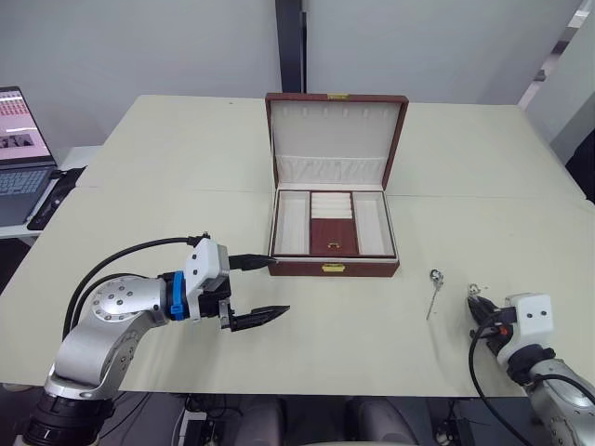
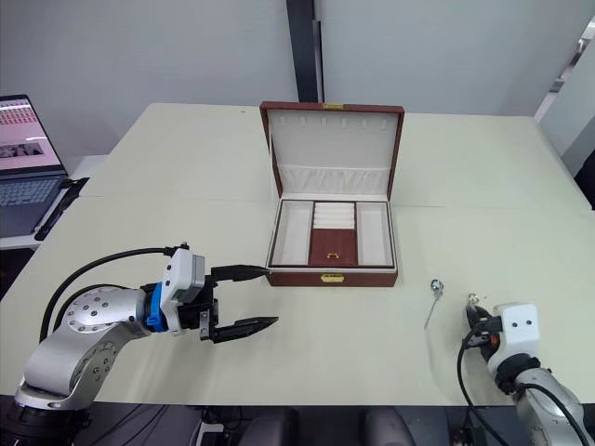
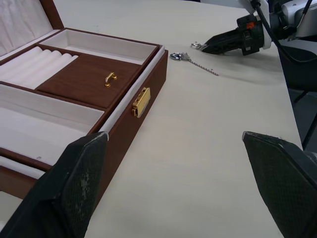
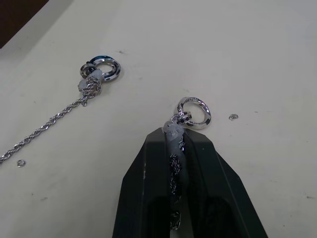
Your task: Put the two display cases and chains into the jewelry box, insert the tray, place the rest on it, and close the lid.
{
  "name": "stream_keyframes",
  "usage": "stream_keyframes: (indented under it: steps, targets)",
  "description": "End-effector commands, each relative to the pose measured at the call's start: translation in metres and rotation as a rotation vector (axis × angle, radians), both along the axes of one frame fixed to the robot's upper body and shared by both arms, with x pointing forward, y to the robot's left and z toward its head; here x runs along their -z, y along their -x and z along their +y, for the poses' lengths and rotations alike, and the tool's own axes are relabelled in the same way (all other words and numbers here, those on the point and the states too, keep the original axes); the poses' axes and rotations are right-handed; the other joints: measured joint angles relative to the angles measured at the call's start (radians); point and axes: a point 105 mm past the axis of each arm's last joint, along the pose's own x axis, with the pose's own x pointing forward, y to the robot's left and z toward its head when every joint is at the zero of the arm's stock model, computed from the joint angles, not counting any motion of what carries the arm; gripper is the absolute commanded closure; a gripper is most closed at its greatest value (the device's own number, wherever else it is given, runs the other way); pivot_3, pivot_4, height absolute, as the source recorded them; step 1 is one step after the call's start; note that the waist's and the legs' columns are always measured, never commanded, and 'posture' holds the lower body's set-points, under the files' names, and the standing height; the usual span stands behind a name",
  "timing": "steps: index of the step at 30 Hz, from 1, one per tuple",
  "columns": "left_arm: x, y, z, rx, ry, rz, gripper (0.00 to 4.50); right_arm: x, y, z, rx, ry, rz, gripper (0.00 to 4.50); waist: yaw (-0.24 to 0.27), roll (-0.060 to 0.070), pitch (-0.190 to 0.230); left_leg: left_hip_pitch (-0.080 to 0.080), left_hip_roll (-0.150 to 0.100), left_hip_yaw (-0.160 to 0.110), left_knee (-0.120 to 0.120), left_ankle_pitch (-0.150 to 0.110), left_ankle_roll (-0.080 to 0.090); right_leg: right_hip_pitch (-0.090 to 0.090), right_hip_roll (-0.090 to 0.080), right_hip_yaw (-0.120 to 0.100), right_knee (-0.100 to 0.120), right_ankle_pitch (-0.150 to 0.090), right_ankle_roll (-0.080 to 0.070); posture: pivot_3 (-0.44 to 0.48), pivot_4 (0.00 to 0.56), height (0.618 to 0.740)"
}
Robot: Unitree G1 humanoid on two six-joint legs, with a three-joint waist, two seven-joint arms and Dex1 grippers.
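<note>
So our right end effector (image 4: 185, 141), lower right of the head view, is clenched on a chain (image 4: 174, 168), ringed tip poking out. The jewelry box (image 1: 333, 232) sits up and left of it on the tabletop (image 1: 186, 158), lid open. A second chain (image 1: 433, 294) lies between them, long axis running near-to-far, ring end farthest. Our left end effector (image 1: 262, 290) hangs released just left of the box.
</note>
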Motion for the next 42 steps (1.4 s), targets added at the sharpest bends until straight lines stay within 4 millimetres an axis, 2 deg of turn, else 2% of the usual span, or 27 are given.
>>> stream_keyframes:
  steps: [1, 11, 17, 23, 28, 35, 38, 42]
  targets:
    - [-0.003, 0.001, 0.001, -0.007, 0.014, -0.022, 0.00, -0.017, 0.002, -0.004, -0.047, -0.019, -0.038, 4.36, 0.000, 0.001, 0.001, 0.000, 0.000, 0.000, 0.000, 0.000, 0.000, 0.000, 0.000, 0.000, 0.000, 0.000, 0.000, 0.000, 0.150, 0.740]
    - [-0.005, 0.001, 0.004, -0.044, 0.021, -0.022, 0.00, -0.042, -0.005, -0.001, -0.133, -0.035, -0.102, 4.37, -0.002, 0.004, 0.001, 0.000, 0.000, 0.000, 0.000, 0.000, 0.000, 0.000, 0.000, 0.000, 0.000, 0.000, 0.000, 0.000, 0.150, 0.740]
    - [-0.008, -0.001, 0.007, -0.105, 0.039, -0.020, 0.00, -0.075, -0.018, 0.017, -0.235, -0.046, -0.182, 4.37, -0.002, 0.005, 0.002, 0.000, 0.000, 0.000, 0.000, 0.000, 0.000, 0.000, 0.000, 0.001, 0.000, 0.000, 0.000, 0.000, 0.150, 0.740]
    - [-0.005, -0.002, 0.021, -0.193, 0.053, -0.020, 0.00, -0.101, -0.031, 0.035, -0.339, -0.054, -0.225, 4.37, -0.001, 0.005, 0.002, 0.000, 0.000, 0.000, 0.000, 0.000, 0.000, -0.001, 0.000, 0.000, 0.000, 0.000, 0.000, 0.000, 0.150, 0.740]
    - [-0.007, 0.001, 0.033, -0.301, 0.087, -0.028, 0.00, -0.127, -0.050, 0.060, -0.476, -0.105, -0.252, 4.37, -0.004, 0.005, 0.002, 0.000, 0.001, 0.001, 0.000, 0.000, 0.000, -0.001, 0.000, 0.001, 0.000, 0.000, 0.000, 0.000, 0.150, 0.740]
    - [-0.008, 0.013, 0.044, -0.457, 0.142, -0.042, 0.00, -0.156, -0.074, 0.109, -0.708, -0.149, -0.275, 4.37, -0.002, 0.005, 0.002, -0.001, 0.001, 0.000, 0.000, 0.000, 0.000, -0.001, 0.000, 0.000, 0.000, 0.000, 0.000, 0.000, 0.150, 0.740]
    - [-0.009, 0.015, 0.047, -0.500, 0.154, -0.049, 0.00, -0.162, -0.080, 0.124, -0.769, -0.151, -0.276, 4.37, 0.002, 0.005, 0.002, -0.002, 0.000, -0.001, 0.000, 0.000, 0.000, -0.001, -0.001, 0.000, 0.000, 0.000, 0.000, 0.000, 0.150, 0.740]
    - [-0.009, 0.018, 0.051, -0.571, 0.179, -0.056, 0.00, -0.164, -0.094, 0.161, -0.875, -0.151, -0.275, 4.37, -0.003, 0.005, 0.002, -0.002, 0.001, -0.001, 0.001, 0.000, 0.000, -0.002, -0.001, 0.000, 0.000, 0.000, 0.000, 0.000, 0.150, 0.740]
